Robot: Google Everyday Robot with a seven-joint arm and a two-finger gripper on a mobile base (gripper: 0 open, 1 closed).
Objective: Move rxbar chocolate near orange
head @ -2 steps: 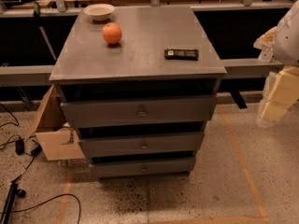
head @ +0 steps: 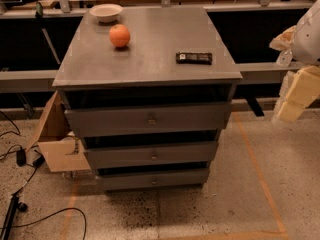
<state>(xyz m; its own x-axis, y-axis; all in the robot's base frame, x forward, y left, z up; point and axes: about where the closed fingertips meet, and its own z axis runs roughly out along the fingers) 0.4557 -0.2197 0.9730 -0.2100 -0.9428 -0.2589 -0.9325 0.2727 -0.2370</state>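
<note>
The rxbar chocolate [head: 194, 57] is a slim black bar lying flat near the right front of the grey cabinet top [head: 150, 39]. The orange [head: 119, 36] sits on the same top, to the left of the bar and farther back, well apart from it. My gripper [head: 298, 95] hangs at the right edge of the view, off the cabinet, to the right of the bar and higher than the top. It holds nothing that I can see.
A shallow white bowl [head: 106, 11] stands at the back left of the top, behind the orange. The cabinet has three drawers [head: 150, 119], slightly pulled out. A cardboard box [head: 57, 144] and cables [head: 20, 159] lie on the floor at the left.
</note>
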